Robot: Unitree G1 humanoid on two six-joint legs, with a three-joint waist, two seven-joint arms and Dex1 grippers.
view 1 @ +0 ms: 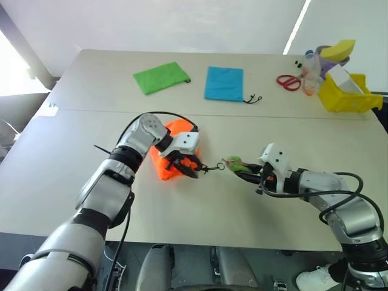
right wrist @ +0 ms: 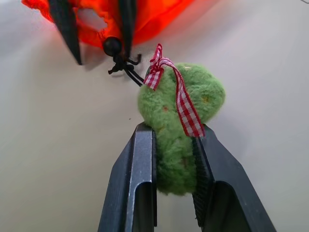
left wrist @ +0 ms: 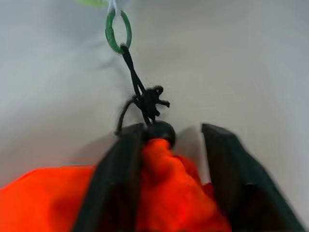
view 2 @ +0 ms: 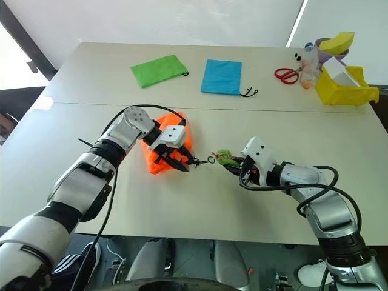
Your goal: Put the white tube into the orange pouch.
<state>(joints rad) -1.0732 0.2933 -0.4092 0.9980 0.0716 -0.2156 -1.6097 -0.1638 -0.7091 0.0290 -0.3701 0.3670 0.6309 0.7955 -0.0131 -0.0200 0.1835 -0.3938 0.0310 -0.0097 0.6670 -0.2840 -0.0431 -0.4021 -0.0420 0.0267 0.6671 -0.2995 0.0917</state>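
Now left end effector (view 1: pixel 185 165) open around orange pouch (view 1: pixel 171 159) mouth, right end effector (right wrist: pixel 175 159) grasping green pom-pom (right wrist: pixel 181 123).

My two arms are built of silver-grey metallic shells broken by black joint bands, each ending in a white boxy wrist housing. A black cable loops from my left forearm (view 1: pixel 130 151) over to the left gripper (view 1: pixel 185 167), and more black cable coils beside my right forearm (view 1: pixel 321 185) behind the right gripper (view 1: pixel 245 173). Both grippers carry two slim, flat, matte black fingers (right wrist: pixel 140 183).
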